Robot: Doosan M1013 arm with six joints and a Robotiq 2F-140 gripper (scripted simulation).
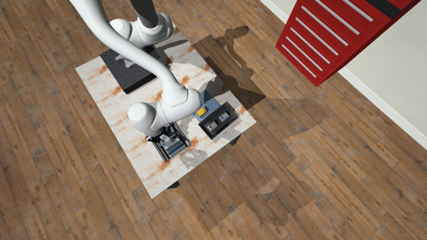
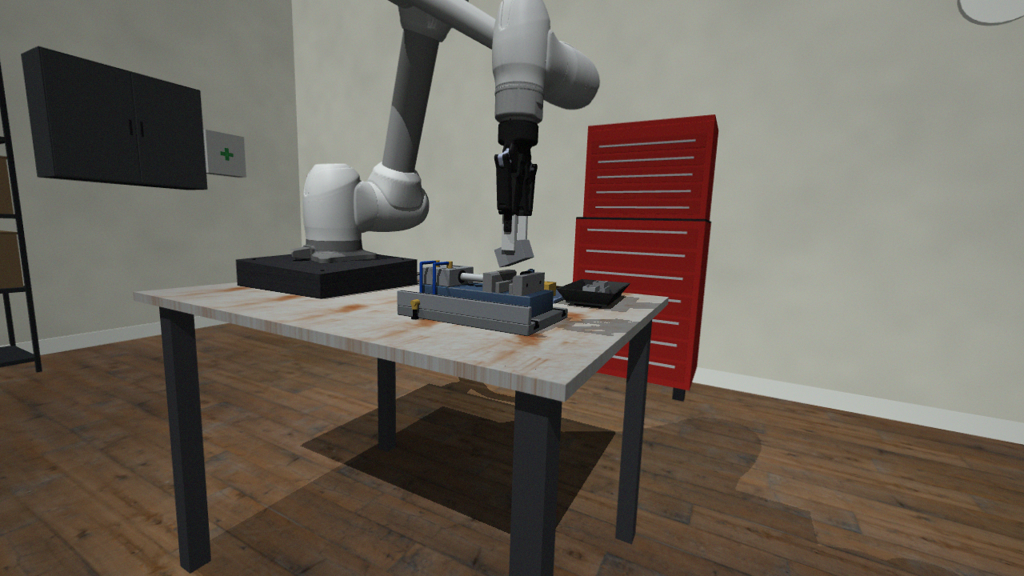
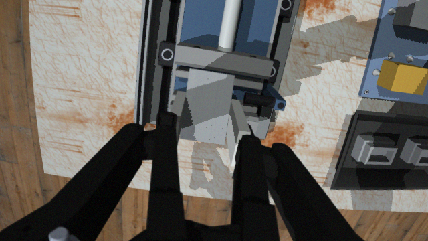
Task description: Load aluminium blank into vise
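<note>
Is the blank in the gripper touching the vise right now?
Apart. The exterior view shows wall between the tilted aluminium blank, held in the gripper, and the vise below.
</note>
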